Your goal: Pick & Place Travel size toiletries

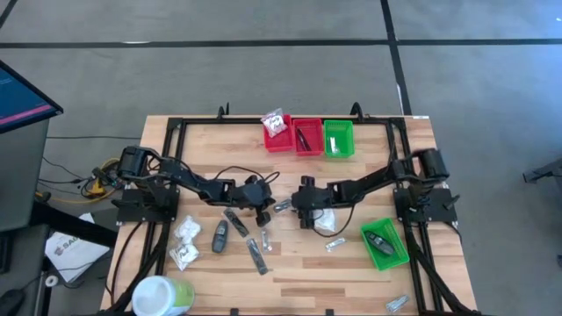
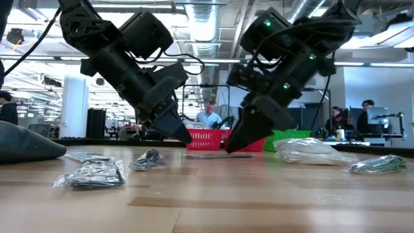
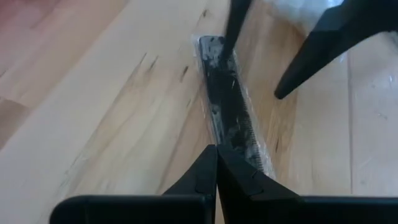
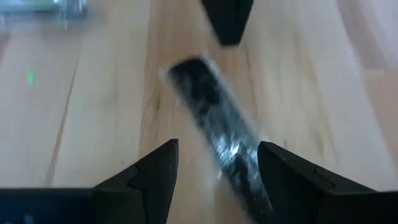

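Note:
A slim dark stick in a clear wrapper [image 3: 227,99] lies flat on the wooden table [image 1: 290,272], near its middle [image 1: 282,205]. My left gripper [image 3: 216,152] is shut, slanting down at the wrapper's one end, its tips a little above the table in the low view [image 2: 186,137]. My right gripper [image 4: 217,147] is open and comes from the opposite side, slanting down. Its two fingers stand on either side of the stick's [image 4: 211,112] other end. Both grippers face each other closely [image 1: 279,202]. My right gripper has one finger [image 3: 233,25] on each side of the wrapper. Whether either finger touches the wrapper, I cannot tell.
Two red bins [image 1: 279,133] [image 1: 307,138] and a green bin [image 1: 338,139] stand at the far edge, another green bin [image 1: 385,243] near right. White packets [image 1: 184,241], a dark oval [image 1: 220,235], sticks [image 1: 256,254], sachets [image 1: 335,244] and a white-and-green tub [image 1: 162,294] lie around.

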